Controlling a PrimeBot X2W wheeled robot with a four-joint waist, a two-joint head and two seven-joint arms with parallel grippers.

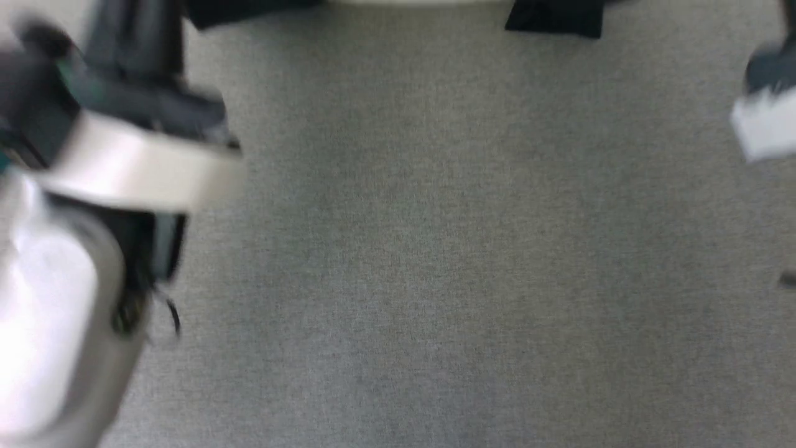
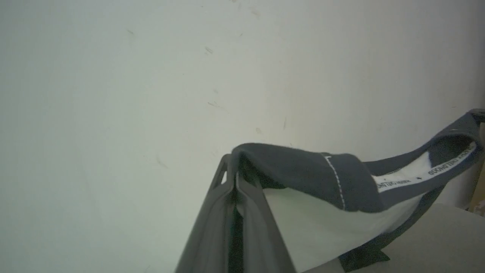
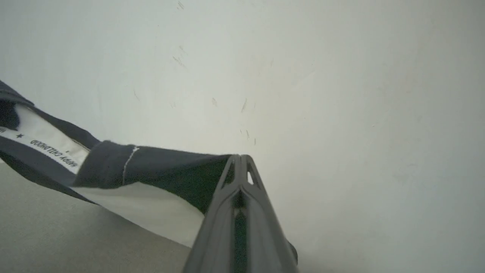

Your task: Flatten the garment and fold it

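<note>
The garment (image 2: 322,216) hangs stretched between my two grippers in front of a pale wall, with its white body below and its black shoulder parts on top. In the left wrist view my left gripper (image 2: 233,167) is shut on the black cloth beside the collar (image 2: 416,176), which carries a printed band. In the right wrist view my right gripper (image 3: 240,161) is shut on the opposite black shoulder of the garment (image 3: 151,170). In the blurred head view, black ends of the garment (image 1: 553,18) dangle at the top edge. My left arm (image 1: 124,155) rises at the left and my right arm (image 1: 768,118) at the right.
A grey felt-like work surface (image 1: 435,249) spreads below the hanging cloth. The pale wall (image 2: 151,76) with a few faint scuffs stands close behind it. A brownish object (image 2: 478,197) peeks in at the far right edge of the left wrist view.
</note>
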